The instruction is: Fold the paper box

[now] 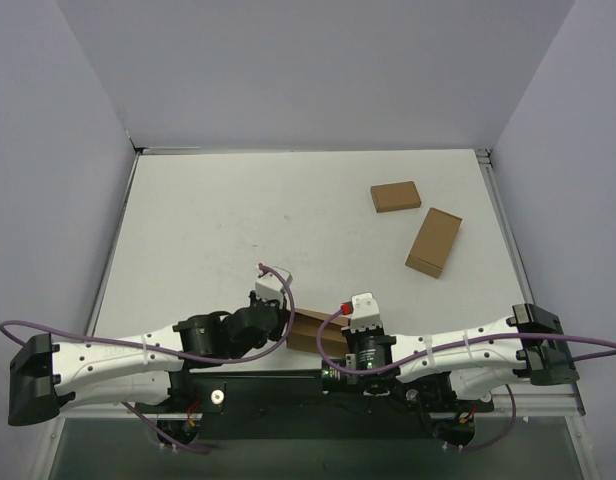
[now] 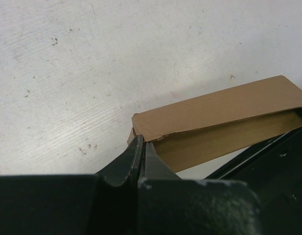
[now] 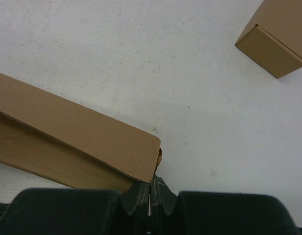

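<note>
paper box: a shallow brown cardboard box is seen at the near edge of the counter, between the two claws and partly hidden by them in the top view.
left claw: the fingers are pressed together, and the cardboard edge at the box's left corner is pinched at their tips.
right claw: it is closed tight, with the flap at the box's right corner caught between the tips.
smaller boxes: two are laid near each other at the far right, well apart from the paper box.
</note>
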Controlling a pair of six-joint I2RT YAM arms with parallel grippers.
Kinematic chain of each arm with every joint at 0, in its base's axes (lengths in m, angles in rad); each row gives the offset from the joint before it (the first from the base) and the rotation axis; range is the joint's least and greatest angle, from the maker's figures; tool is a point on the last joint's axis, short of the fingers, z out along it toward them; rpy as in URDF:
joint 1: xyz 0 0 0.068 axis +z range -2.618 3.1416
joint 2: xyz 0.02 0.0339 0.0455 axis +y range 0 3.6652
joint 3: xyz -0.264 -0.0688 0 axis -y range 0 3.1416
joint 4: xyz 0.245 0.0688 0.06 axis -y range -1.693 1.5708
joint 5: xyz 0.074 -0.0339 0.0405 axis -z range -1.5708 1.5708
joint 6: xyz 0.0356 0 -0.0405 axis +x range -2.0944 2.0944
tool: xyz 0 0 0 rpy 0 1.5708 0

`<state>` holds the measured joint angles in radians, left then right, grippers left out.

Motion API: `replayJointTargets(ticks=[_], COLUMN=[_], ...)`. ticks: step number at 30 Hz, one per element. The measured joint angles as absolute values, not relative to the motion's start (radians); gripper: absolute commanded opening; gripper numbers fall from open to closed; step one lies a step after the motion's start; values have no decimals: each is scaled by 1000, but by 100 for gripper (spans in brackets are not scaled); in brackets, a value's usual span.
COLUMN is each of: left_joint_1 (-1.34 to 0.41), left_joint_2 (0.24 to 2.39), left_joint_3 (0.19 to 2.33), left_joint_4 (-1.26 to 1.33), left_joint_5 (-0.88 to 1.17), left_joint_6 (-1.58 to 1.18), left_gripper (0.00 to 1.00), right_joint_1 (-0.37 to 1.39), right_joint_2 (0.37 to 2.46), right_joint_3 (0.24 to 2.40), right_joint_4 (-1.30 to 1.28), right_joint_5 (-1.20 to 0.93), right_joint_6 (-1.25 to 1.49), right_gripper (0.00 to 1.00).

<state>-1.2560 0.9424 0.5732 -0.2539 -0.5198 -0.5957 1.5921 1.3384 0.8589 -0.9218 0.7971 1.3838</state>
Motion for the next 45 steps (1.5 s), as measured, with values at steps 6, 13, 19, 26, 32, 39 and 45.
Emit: replayJointTargets(ticks=[6,13,19,26,32,39,45], left_joint_1=[-1288,-1326,-1339,-1343,-1350,-1354,-1354], left_joint_2=[950,951,929,923,946,921,925], left_joint_3=[549,541,541,541,572,577,569], left_joint_4=[-219,-221,-256,-286,-340,-392,-384], left_joint_5=[-537,-579,-587,-588,-611,-624,-608], left_joint_6=[-654,-709,-736,-770,-817,-845,-821], left_gripper=[0,0,0,0,0,0,0], right_joint_1=[1592,1592,1595,1599,1599,1599,1599], right_joint_2=[1341,1341,1341,1341,1341,1341,1341], right_joint_3=[859,859,859,859,859,859,859], right_joint_4=[-932,-941,-942,-939,-938,-912,-911], right_joint_5=[797,796,796,796,797,801,802], right_joint_6=[1384,1384,1386,1387,1391,1396,1395], right_gripper=[0,0,0,0,0,0,0])
